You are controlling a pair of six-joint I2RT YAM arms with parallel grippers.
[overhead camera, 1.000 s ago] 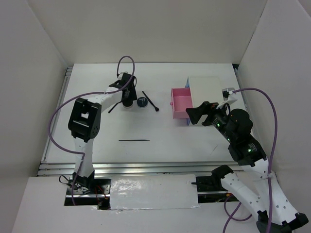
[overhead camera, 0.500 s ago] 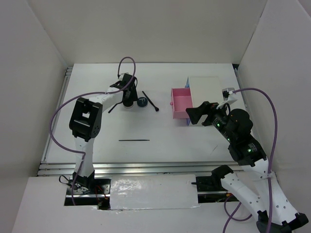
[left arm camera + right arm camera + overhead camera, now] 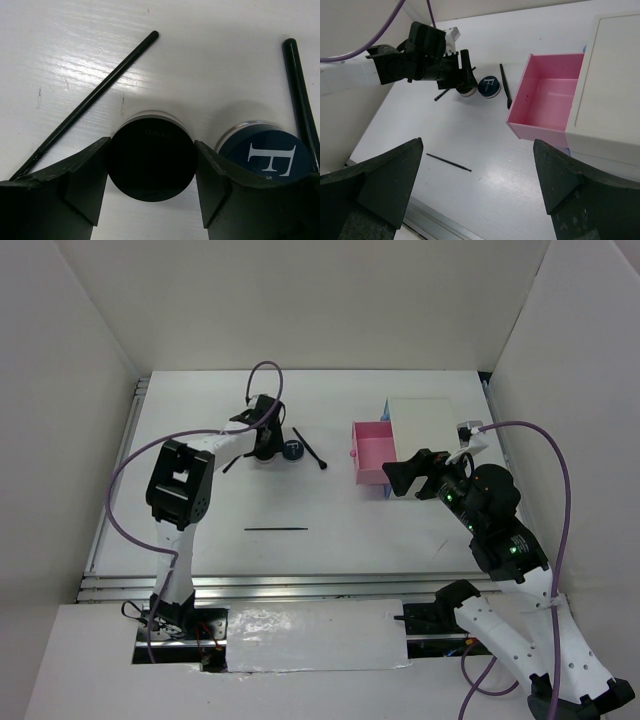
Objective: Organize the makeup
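1. The left tool point(image 3: 151, 145) brackets the black compact point(image 3: 150, 167) on the white surface point(image 3: 330, 560), toward its far edge. One finger sits hard against each side of the lid, but whether they clamp it or merely meet it cannot be told.
2. The blue-topped compact point(image 3: 265, 155) (a white letter on its lid) stands just beside it, outside the fingers. A thin black brush point(image 3: 95, 97) lies aslant past one finger and a second brush point(image 3: 300, 90) past the blue lid.
3. The right tool point(image 3: 477, 150) hangs spread wide and empty near the pink drawer point(image 3: 375, 455), which stands open from the white box point(image 3: 425, 425) by the right edge.
4. A black pencil point(image 3: 275, 529) lies alone nearer the near edge, well apart from both tools.
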